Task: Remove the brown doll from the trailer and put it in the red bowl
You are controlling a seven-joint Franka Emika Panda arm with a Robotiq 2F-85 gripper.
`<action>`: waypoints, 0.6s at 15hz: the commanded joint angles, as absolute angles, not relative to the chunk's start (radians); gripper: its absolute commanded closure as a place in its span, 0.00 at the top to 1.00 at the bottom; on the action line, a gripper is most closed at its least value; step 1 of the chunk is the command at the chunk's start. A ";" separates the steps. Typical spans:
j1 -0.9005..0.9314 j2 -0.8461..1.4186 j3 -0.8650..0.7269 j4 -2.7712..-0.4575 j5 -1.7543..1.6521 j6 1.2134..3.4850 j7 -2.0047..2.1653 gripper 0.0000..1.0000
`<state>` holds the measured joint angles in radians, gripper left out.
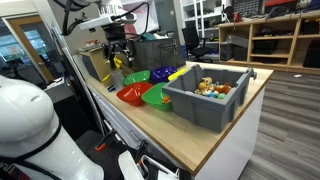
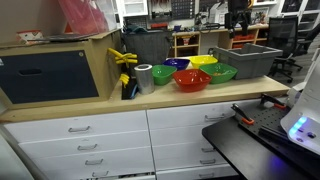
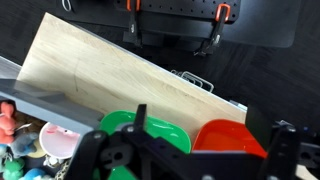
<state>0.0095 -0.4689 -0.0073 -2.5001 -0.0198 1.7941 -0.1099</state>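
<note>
The gripper (image 1: 117, 64) hangs over the red bowl (image 1: 131, 94), jaws wide and empty. The trailer (image 1: 200, 108) stands near that bowl, with toys (image 1: 209, 88) inside.

In an exterior view the camera is looking down along the worktop (image 1: 230, 137), close; in an exterior view, facing the drawers (image 2: 100, 130), farther back. The wrist view, overhead, is sharing the red bowl (image 3: 228, 140) with both.

PLACE: robotics lab or workshop | SIGNS: wood-topped desk (image 2: 240, 92) on white drawers (image 2: 100, 128) | open wooden shelving (image 1: 285, 35) stacked with gear beyond the desk's far edge | office chair (image 1: 192, 42) past its far corner
</note>
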 commanded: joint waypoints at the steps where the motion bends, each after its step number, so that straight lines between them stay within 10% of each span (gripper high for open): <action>1: 0.013 -0.449 -0.013 -2.477 -0.023 1.793 -0.115 1.00; 9: -0.019 -0.307 -0.054 -2.317 -0.022 1.902 -0.105 1.00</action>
